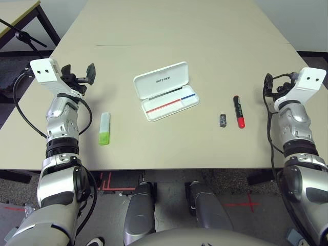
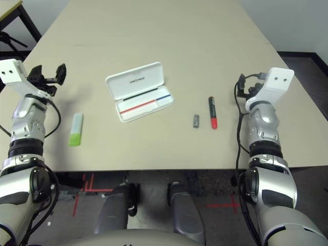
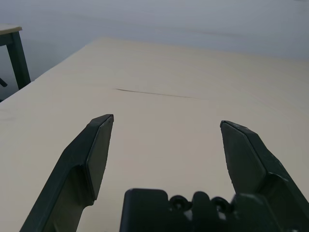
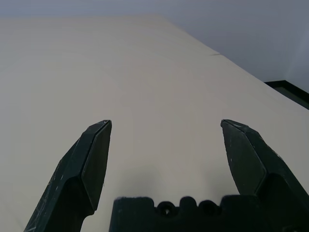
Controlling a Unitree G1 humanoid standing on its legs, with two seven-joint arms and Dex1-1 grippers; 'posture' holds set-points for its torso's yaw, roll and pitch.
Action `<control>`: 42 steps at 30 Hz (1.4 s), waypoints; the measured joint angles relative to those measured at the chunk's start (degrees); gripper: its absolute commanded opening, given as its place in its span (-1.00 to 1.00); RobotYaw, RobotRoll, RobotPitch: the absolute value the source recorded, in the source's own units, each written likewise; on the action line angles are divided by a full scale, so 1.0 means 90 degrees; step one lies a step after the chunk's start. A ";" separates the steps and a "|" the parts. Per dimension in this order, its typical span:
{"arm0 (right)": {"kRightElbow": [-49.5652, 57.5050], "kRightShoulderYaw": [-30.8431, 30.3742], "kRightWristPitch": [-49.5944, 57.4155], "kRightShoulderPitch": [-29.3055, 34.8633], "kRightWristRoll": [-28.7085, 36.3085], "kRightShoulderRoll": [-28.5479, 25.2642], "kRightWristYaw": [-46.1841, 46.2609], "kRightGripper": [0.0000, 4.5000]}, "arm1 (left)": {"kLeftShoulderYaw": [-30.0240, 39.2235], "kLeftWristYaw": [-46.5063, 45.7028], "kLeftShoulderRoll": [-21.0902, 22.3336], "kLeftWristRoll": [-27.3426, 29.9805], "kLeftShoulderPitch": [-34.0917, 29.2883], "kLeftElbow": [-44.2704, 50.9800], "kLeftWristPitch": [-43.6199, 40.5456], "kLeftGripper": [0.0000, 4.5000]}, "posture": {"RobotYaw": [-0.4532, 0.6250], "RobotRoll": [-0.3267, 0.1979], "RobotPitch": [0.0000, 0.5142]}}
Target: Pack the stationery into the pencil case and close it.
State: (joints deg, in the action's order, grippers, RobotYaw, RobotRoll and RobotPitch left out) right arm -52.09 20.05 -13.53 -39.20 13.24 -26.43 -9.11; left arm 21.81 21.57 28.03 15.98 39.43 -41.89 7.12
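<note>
The white pencil case [image 1: 166, 92] lies open at the table's middle, its lid flat on the far side and a red-blue line in its tray. A lime-green and white stick [image 1: 104, 128] lies to its left. To its right sit a tiny dark grey block [image 1: 223, 120] and a black marker with a red cap [image 1: 239, 111]. My left gripper [image 1: 78, 70] hovers open at the far left, beyond the green stick. At the table's right edge, right of the marker, my right gripper [image 4: 164, 129] is also open. Neither holds anything.
The beige table [image 1: 169, 31] stretches far beyond the case, with a thin seam [image 3: 154, 93] across it. A dark stand and another table's corner [image 1: 20, 20] are off the left edge. The front edge runs just below the stationery.
</note>
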 measured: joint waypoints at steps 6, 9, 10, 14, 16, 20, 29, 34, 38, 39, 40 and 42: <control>0.0000 0.0000 -0.0002 0.0018 0.0000 0.0000 0.0030 1.00 | -0.0036 0.0018 -0.0025 0.0000 0.0000 0.0005 0.0000 0.99 | -0.41 0.25 -0.39; 0.0005 0.0000 -0.0002 0.0018 0.0000 0.0000 0.0045 1.00 | -0.0048 0.0023 -0.0036 0.0000 0.0000 0.0006 0.0000 0.99 | -0.41 0.25 -0.38; 0.0011 0.0000 -0.0002 0.0020 -0.0001 0.0000 0.0047 1.00 | -0.0051 0.0024 -0.0041 0.0000 0.0000 0.0006 0.0000 0.99 | -0.41 0.25 -0.39; 0.0040 0.0000 -0.0002 0.0029 -0.0001 -0.0001 0.0043 1.00 | -0.0054 0.0039 -0.0058 0.0000 0.0000 0.0012 -0.0003 0.99 | -0.40 0.25 -0.41; 0.0040 -0.0001 -0.0002 0.0029 -0.0001 -0.0001 0.0026 1.00 | -0.0053 0.0062 -0.0057 0.0000 0.0000 0.0019 -0.0003 0.99 | -0.40 0.25 -0.41; 0.0052 -0.0023 -0.0001 0.0014 -0.0001 -0.0001 -0.0089 1.00 | -0.0050 0.0064 -0.0056 0.0001 0.0000 0.0019 -0.0012 0.99 | -0.39 0.25 -0.39; 0.0341 -0.0230 0.0234 -0.0022 -0.0004 -0.0010 -0.0687 1.00 | -0.0040 0.0177 0.0063 0.0033 -0.0040 0.0198 -0.0246 0.99 | -0.33 0.25 -0.36; 0.0513 -0.0464 0.0505 -0.0056 -0.0050 -0.0084 -0.1231 1.00 | -0.0043 0.0541 0.0212 0.0169 -0.0422 0.0778 -0.0599 0.99 | -0.30 0.25 -0.36; 0.0677 -0.0688 0.0792 -0.0099 -0.0090 -0.0250 -0.1821 1.00 | -0.0054 0.0986 0.0285 0.0385 -0.0841 0.1532 -0.1067 0.99 | -0.28 0.25 -0.36; 0.0777 -0.0761 0.0904 -0.0099 -0.0091 -0.0265 -0.2000 1.00 | -0.0059 0.1095 0.0314 0.0454 -0.0965 0.1774 -0.1224 0.99 | -0.28 0.25 -0.36; 0.0875 -0.0849 0.1029 -0.0099 -0.0091 -0.0299 -0.2204 1.00 | -0.0104 0.1240 0.0378 0.0515 -0.1077 0.2000 -0.1406 0.99 | -0.27 0.25 -0.36; 0.1066 -0.0948 0.1288 -0.0099 -0.0081 -0.0360 -0.2558 1.00 | -0.0196 0.1511 0.0536 0.0653 -0.1253 0.2447 -0.1812 0.99 | -0.27 0.25 -0.36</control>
State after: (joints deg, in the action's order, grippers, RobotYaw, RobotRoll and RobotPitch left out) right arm -42.50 11.52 -1.93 -40.09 12.51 -29.68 -32.13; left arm 20.05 35.17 32.85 21.85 28.16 -19.87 -9.19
